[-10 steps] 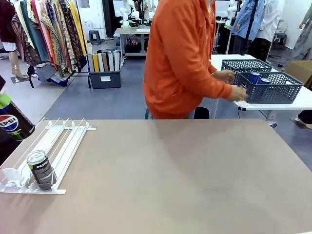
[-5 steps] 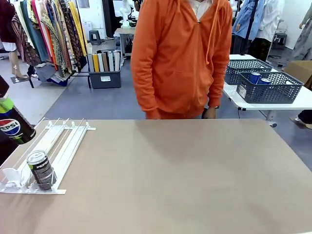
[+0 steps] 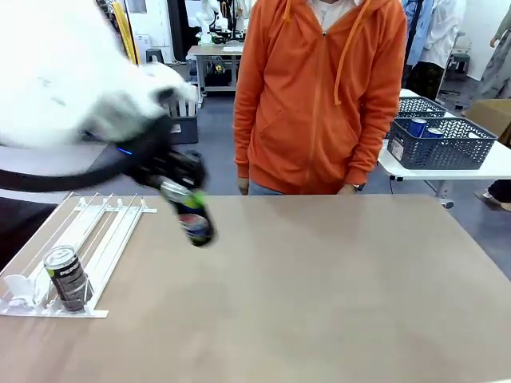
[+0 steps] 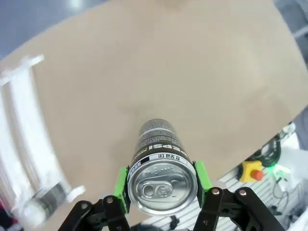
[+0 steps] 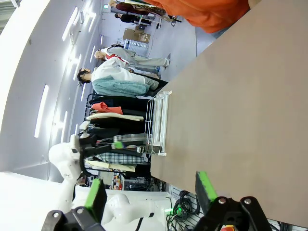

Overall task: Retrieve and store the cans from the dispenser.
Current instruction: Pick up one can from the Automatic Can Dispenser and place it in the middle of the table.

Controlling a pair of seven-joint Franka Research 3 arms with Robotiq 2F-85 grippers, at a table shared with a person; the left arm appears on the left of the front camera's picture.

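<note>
**A:** What has changed since the preceding second?

**B:** The left gripper point(image 4: 162, 179), green pads clamped on a black Pepsi can point(image 3: 194, 219), was at the left edge of the front view. It is now out over the table point(image 3: 319, 279), just beyond the dispenser point(image 3: 108, 231). The can hangs tilted, clear of the surface, and the arm is motion-blurred. The person point(image 3: 319, 96), previously turned toward the side table, now faces the robot.

**A:** What does that mean for the task?

**B:** Probably that one can has been retrieved and is on its way to the open tabletop. A second black can point(image 3: 68, 278) stands at the stop end of the dispenser, yet to be taken. The right gripper point(image 5: 150, 190) has its jaws spread wide and holds nothing.

**A:** And the surface and room?

**B:** The tabletop is plain and brown. Beyond it, a white side table carries dark lattice baskets point(image 3: 443, 142), one holding blue cans point(image 3: 417, 126), over a grey floor.
</note>
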